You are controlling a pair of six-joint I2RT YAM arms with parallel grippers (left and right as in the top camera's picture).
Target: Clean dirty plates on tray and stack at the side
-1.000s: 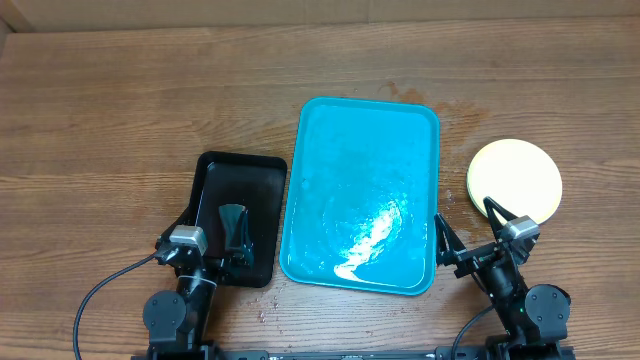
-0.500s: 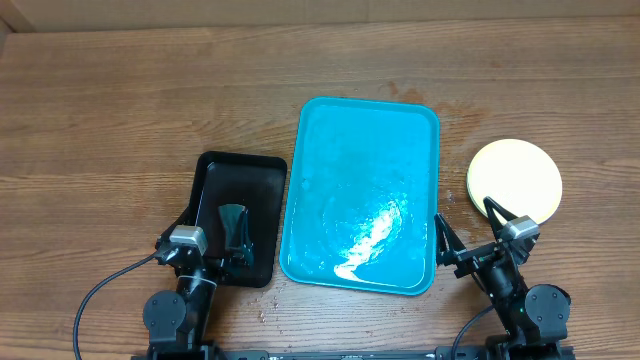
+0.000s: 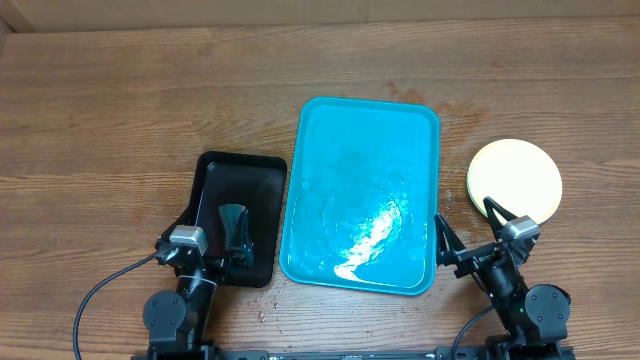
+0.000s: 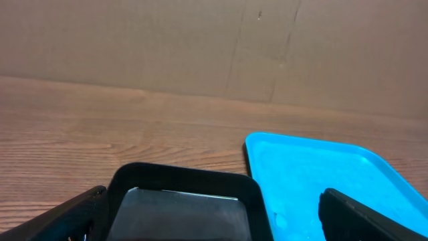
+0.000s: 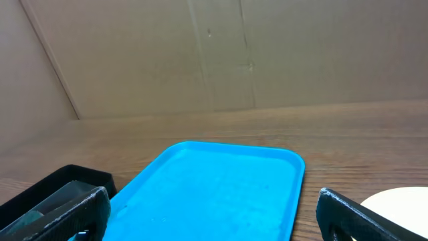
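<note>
The turquoise tray (image 3: 362,190) lies mid-table with no plates on it; its surface is wet and shiny. It also shows in the left wrist view (image 4: 321,181) and the right wrist view (image 5: 214,194). A stack of plates (image 3: 515,181) with a pale yellow-green rim sits on the table right of the tray; its edge shows in the right wrist view (image 5: 401,198). Only the top plate shows, and it looks clean. My left gripper (image 3: 215,235) is open over the black tray. My right gripper (image 3: 468,230) is open between the tray's near right corner and the plates.
A smaller black tray (image 3: 236,215) lies left of the turquoise tray, with a dark object (image 3: 234,226) in it. Water marks stain the wood (image 3: 455,110) right of the tray's far corner. A cardboard wall (image 4: 214,47) stands behind the table.
</note>
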